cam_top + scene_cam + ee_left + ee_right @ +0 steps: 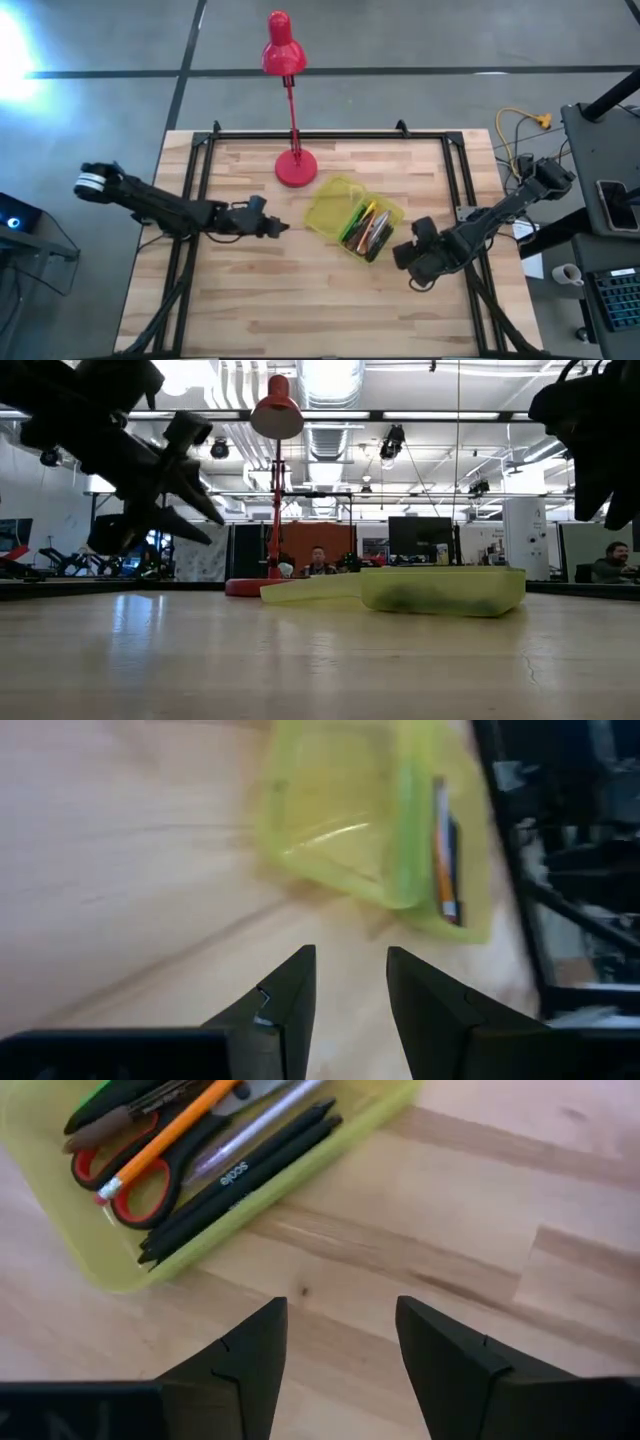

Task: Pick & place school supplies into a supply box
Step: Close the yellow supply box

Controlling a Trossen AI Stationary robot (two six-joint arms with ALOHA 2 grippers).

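You are looking at a supply box (352,218) lying open on the counter (300,300) just in front of the red lamp (290,120), its long axis running diagonally, with the pens, pencils and scissors (130,1180) already lying inside the tray along that same axis. Your right pincer (412,262) is hovering empty with fingers spread, just beside the box's near corner and closer to it than the other. Your left pincer (275,227) is hanging parted and empty on the box's lid side, a little apart. Bare counter is lying open all around the box, so either arm is getting free room.
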